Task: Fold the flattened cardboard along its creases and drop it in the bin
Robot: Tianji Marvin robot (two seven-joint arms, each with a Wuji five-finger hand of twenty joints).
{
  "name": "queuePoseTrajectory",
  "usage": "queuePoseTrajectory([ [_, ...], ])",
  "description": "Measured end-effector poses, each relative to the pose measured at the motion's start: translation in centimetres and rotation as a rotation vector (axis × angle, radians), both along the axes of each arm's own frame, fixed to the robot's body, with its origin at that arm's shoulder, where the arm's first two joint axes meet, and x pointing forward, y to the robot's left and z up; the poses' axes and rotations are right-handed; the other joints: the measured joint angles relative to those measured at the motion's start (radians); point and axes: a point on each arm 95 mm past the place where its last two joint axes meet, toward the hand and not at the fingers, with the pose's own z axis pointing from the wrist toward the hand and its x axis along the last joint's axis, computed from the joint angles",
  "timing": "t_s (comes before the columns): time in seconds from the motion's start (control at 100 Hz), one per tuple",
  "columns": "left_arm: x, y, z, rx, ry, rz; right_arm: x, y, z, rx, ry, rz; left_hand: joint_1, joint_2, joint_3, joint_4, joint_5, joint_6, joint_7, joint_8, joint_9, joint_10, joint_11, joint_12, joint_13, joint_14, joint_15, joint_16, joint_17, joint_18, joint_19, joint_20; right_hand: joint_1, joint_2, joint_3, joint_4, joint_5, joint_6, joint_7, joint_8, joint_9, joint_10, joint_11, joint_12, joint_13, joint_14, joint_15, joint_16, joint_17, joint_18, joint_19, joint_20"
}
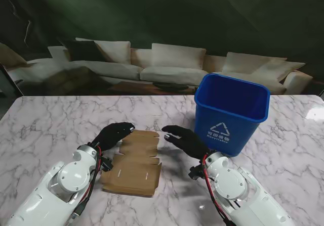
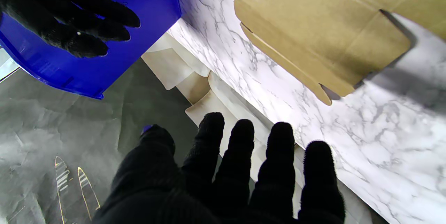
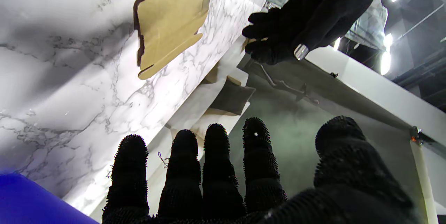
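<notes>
A flattened brown cardboard (image 1: 135, 161) with notched flaps lies flat on the marble table (image 1: 45, 125), between my two hands; it also shows as cardboard (image 2: 313, 29) and cardboard (image 3: 167, 11). My left hand (image 1: 112, 134) in its black glove hovers at the cardboard's left far edge, fingers apart and holding nothing. My right hand (image 1: 185, 138) hovers just right of the cardboard's far right corner, fingers also spread and empty. The blue bin (image 1: 230, 116) stands upright to the right of my right hand. In each wrist view the other hand (image 2: 66, 11) (image 3: 289, 32) appears across from the fingers.
A light sofa (image 1: 167, 64) with cushions and a dark backdrop lie beyond the table's far edge. Bare marble stretches to the left of the cardboard and nearer to me between the arms. The bin's wall (image 2: 104, 60) is close to the right hand.
</notes>
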Motion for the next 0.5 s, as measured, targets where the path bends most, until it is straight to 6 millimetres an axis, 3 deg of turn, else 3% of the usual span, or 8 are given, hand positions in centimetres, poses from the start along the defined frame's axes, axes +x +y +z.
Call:
queuePoseTrajectory([
  [0.16,0.0,0.1,0.0,0.000,-0.002,0.003,-0.8,0.5,0.4,-0.057,-0.010,0.101,0.000,0.000,0.000,0.000,0.000,0.000,0.000,0.000,0.000,0.000,-0.011,-0.001,0.000,0.000,0.000,0.000,0.000,0.000,0.000,0.000,0.000,0.000,0.000,0.000,0.035,0.000,0.007,0.000,-0.001,0.000,-0.017,-0.007,0.000,0.000,-0.006,0.000,0.000,-0.005,-0.022,-0.001],
  [0.25,0.2,0.1,0.1,0.000,-0.004,0.006,-1.6,0.8,0.7,-0.144,-0.037,0.194,0.000,0.000,0.000,0.000,0.000,0.000,0.000,0.000,0.000,0.000,-0.011,-0.001,0.000,0.000,0.000,0.000,0.000,0.000,0.000,0.000,0.000,0.000,0.000,0.000,0.049,0.000,-0.005,-0.002,-0.003,0.000,-0.044,-0.020,-0.025,-0.015,-0.028,-0.024,-0.008,-0.051,-0.056,-0.037],
  [0.41,0.4,0.6,0.5,-0.015,-0.023,0.030,-2.9,1.1,0.0,-0.262,-0.052,0.324,0.000,0.000,0.000,0.000,0.000,0.000,0.000,0.000,0.000,0.000,-0.011,-0.001,0.000,0.000,0.000,0.000,0.000,0.000,0.000,0.000,0.000,0.000,-0.010,0.000,0.045,0.004,-0.048,-0.043,-0.030,0.000,-0.143,-0.064,-0.126,-0.045,-0.078,-0.126,-0.077,-0.153,-0.191,-0.248],
  [0.5,0.5,0.8,0.7,-0.015,-0.035,0.035,-3.5,1.6,-0.6,-0.340,-0.083,0.393,0.000,0.000,0.000,0.000,0.000,0.000,0.000,0.000,0.000,0.000,-0.011,-0.001,0.000,0.000,0.000,0.000,0.000,0.000,0.000,0.000,0.000,0.000,-0.021,0.000,0.042,0.015,-0.069,-0.061,-0.042,0.000,-0.209,-0.097,-0.164,-0.052,-0.087,-0.153,-0.102,-0.176,-0.224,-0.321],
])
